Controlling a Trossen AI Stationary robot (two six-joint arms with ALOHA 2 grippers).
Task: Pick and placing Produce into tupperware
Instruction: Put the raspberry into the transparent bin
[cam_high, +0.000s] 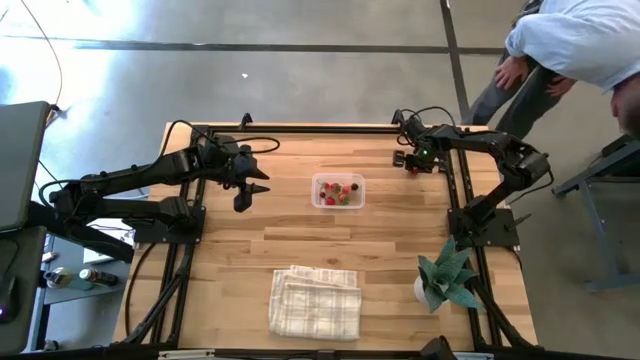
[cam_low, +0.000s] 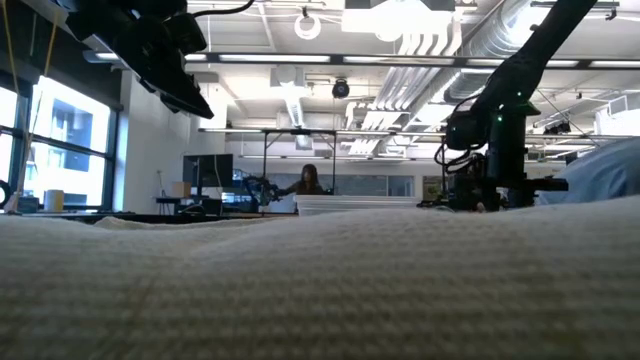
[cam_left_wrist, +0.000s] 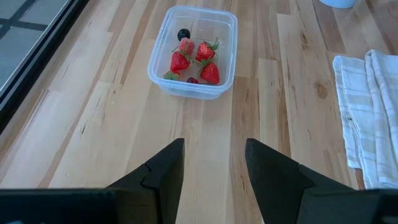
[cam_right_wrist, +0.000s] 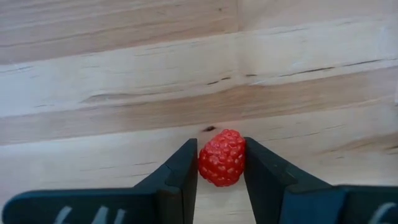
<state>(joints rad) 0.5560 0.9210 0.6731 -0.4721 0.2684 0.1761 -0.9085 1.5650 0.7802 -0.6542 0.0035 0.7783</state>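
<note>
The right claw (cam_right_wrist: 221, 163) was down at the table's far right corner, its two dark fingers pressed against either side of a raspberry (cam_right_wrist: 222, 157) on the wood. The berry was bumpy, soft-looking and bright red, so I judged the squeeze needed to be light, just enough to lift it straight up without crushing it, then carry it leftward to the tub (cam_high: 338, 191). That tub, clear plastic with rounded corners, sat mid-table holding several strawberries (cam_left_wrist: 195, 59) and one dark berry (cam_left_wrist: 183, 34). The left claw (cam_left_wrist: 214, 165) hovered near it, fingers spread and empty. A checked cloth (cam_high: 315, 302) lay folded nearer the front edge.
</note>
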